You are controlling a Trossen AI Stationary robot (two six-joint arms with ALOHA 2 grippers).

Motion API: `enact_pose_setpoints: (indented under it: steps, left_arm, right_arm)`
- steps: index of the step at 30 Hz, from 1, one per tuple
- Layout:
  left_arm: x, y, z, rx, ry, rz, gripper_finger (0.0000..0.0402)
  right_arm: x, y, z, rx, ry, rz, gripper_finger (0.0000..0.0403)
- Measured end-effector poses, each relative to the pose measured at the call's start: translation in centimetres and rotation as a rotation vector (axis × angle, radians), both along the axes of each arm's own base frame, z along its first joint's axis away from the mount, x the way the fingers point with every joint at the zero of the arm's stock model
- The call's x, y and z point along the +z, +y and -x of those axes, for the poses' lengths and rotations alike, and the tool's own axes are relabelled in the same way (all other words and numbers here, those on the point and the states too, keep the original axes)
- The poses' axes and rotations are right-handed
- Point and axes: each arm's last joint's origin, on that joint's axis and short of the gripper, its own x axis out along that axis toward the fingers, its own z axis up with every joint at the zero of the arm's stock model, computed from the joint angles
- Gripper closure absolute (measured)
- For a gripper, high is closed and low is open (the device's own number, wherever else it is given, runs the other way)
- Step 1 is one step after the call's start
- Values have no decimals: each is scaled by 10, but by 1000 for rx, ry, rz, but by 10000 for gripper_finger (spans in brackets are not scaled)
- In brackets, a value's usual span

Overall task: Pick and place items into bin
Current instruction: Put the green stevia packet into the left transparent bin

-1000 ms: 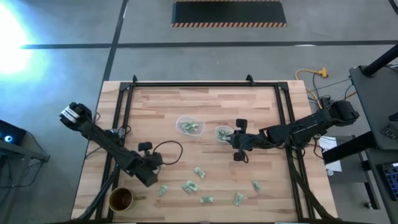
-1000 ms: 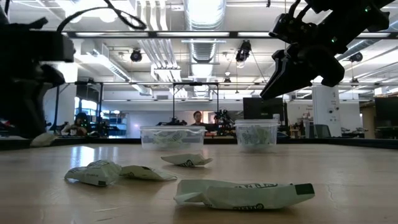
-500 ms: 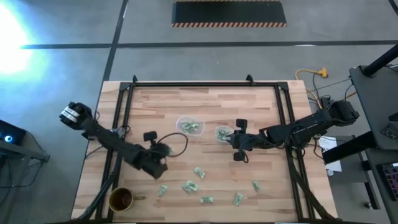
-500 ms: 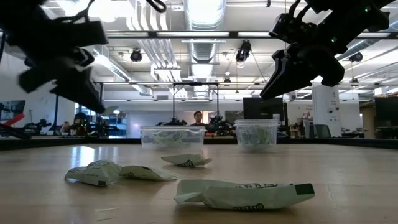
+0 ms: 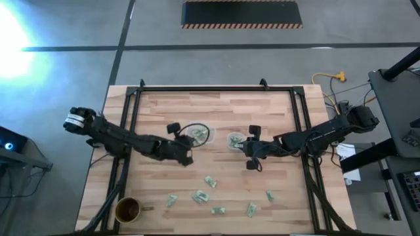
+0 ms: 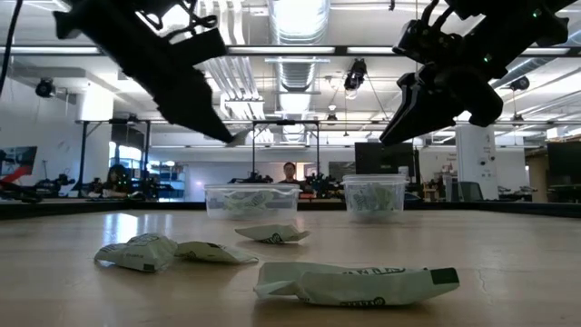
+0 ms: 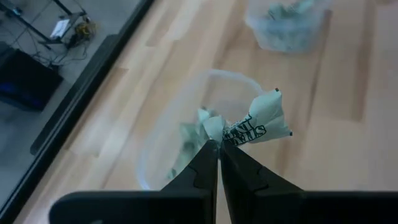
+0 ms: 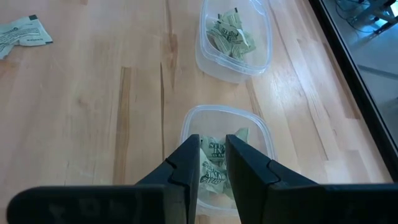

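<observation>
My left gripper (image 7: 219, 146) is shut on a pale green and white wrapped piece (image 7: 256, 119) and hangs in the air over the left clear bin (image 5: 200, 134), which holds a few pieces. In the low view this gripper (image 6: 234, 138) is well above the table. My right gripper (image 8: 211, 149) is open and holds nothing. It hovers over the right clear bin (image 8: 186, 127), which holds pieces too. Several more pieces (image 5: 210, 181) lie flat on the wood toward the near edge. My left gripper pinches the wrapped piece by one crinkled end (image 7: 231, 134) between its two fingertips. The piece is lifted clear and sticks out beyond the fingertips, over the left bin.
A round brown cup (image 5: 128, 210) stands at the near left corner. The two bins (image 6: 251, 200) (image 6: 374, 195) sit side by side mid-table. Loose pieces (image 6: 349, 283) lie close to the near edge. A black frame rail (image 5: 131, 111) runs along the table's sides.
My left gripper has travelled from the near left area by the cup toward the far edge and to the right. It rose as it went and ended over the left bin, shut the whole way.
</observation>
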Motion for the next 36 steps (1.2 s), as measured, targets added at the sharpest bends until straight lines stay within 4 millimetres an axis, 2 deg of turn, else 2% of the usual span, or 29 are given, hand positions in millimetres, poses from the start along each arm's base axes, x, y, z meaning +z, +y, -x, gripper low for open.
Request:
enact_pose_setpoints:
  steps: [6, 12, 20, 30, 33, 36]
  left_arm:
    - [1, 20, -10, 36, -33, -31, 401]
    - [-12, 34, -18, 82, 7, -41, 401]
    - [-31, 42, -23, 111, 74, -47, 401]
    - [-32, 44, -25, 122, 57, -45, 401]
    - [-32, 44, -25, 121, 60, -48, 385]
    - [-32, 44, -25, 121, 61, -48, 352]
  right_arm:
    - [0, 0, 0, 3, 4, 3, 335]
    - [-1, 0, 1, 2, 6, 4, 335]
    - [-2, 0, 1, 3, 10, 6, 335]
    - [-2, 0, 1, 3, 10, 6, 335]
    - [-3, 0, 2, 3, 11, 6, 335]
    - [-3, 0, 2, 3, 12, 6, 335]
